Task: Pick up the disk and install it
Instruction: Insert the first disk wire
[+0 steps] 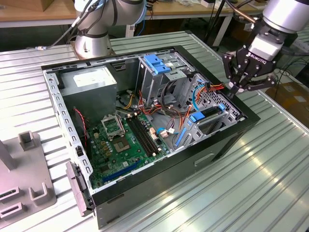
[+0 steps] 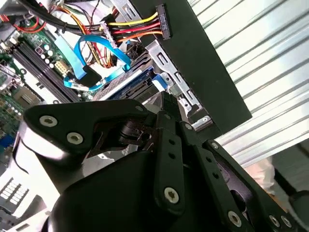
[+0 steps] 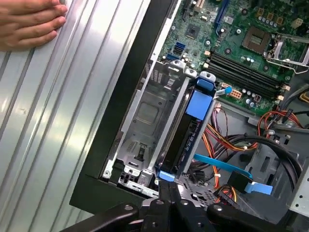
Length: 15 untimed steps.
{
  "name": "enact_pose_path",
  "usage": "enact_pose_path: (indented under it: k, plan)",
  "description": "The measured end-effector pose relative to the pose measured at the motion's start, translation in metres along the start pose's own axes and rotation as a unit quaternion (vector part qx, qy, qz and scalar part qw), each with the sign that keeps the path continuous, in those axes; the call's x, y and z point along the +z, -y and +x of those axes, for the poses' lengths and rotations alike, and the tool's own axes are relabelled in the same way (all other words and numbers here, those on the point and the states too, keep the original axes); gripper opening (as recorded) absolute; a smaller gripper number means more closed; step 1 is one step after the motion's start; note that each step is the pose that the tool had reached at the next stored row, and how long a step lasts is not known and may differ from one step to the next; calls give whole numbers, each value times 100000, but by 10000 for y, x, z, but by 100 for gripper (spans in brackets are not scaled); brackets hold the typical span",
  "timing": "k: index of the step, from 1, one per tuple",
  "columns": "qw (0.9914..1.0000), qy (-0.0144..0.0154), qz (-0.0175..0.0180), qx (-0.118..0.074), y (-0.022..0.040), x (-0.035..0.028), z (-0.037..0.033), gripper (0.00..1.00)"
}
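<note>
The disk (image 1: 211,114) is found standing on edge in the drive bay (image 1: 229,107) of the open computer case (image 1: 207,154), at about 3 o'clock from the motherboard (image 1: 120,140) in the exterior view. It is not being carried. In the first wrist view its dark edge and blue carrier (image 3: 199,102) are seen slotted between the bay's metal rails, which are judged to keep it upright.

The gripper (image 1: 235,92) is placed just above the bay, at about 1 o'clock from the disk. Its fingers are drawn together to a point, and nothing is grasped between them. Closed like this, they are judged to serve as a blunt pusher against the carrier's end (actual contact cannot be confirmed).

Orange and yellow power cables (image 2: 130,26) and a blue data cable (image 2: 91,72) lie just beside the bay; whether any is plugged into the disk cannot be told. A person's hand (image 3: 29,21) is laid flat on the ribbed table (image 3: 58,121), well apart from the case.
</note>
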State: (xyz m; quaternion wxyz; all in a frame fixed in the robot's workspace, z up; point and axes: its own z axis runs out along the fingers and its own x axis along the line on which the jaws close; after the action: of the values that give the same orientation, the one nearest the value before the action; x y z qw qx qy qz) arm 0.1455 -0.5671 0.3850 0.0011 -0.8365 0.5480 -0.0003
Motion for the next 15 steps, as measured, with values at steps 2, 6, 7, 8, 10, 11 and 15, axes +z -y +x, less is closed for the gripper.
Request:
enact_pose_path:
  k: [2,6,7,8,10,11,15]
  plan:
    - [99966,9,-1,-2623,8,0,3,10]
    - [99833,15,-3,-5780,17,0,7,10]
    - [99800,19,-4,-6328,19,0,8,10]
    - [99729,19,-6,-7359,22,0,10,10]
    - [99588,20,-6,-9072,27,0,12,10]
    - [99536,23,-8,-9621,29,0,13,10]
    - [99185,29,-10,-12742,39,0,17,10]
